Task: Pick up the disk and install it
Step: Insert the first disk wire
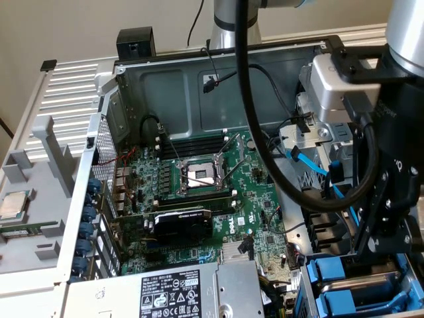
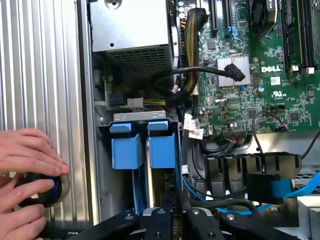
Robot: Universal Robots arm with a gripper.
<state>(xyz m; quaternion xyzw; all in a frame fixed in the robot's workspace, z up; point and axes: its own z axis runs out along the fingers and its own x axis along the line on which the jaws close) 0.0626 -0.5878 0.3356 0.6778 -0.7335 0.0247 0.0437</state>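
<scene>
Gripper (image 2: 175,202) is pinched narrow on the edge of the disk (image 2: 162,150). The disk sits in the metal drive cage (image 2: 135,116) at the exterior view's near right, just beside a second blue carrier (image 2: 125,147). Black cables (image 2: 200,71) snake close by. Farther in there's the green motherboard (image 1: 262,199) and a finned silver heatsink (image 2: 224,62). Someone's hands (image 2: 30,155) rest on the ribbed grey panel (image 2: 40,65).

- gripper (image 2: 175,201): black matt metal links, small shiny bolts
- carriers (image 2: 125,150), just ahead of the fingers (image 2: 167,206): smooth blue plastic, faint sheen
- panel (image 2: 40,75), well off to one side of the fingers: ribbed bare metal, dull silver
- board (image 2: 270,80), beyond the fingers: matt green
- heatsink (image 2: 232,67) on the board: finned bright metal
- power supply (image 2: 130,25), farthest ahead: grey sheet metal, perforated face
- cables (image 2: 200,72): smooth black sheath
</scene>
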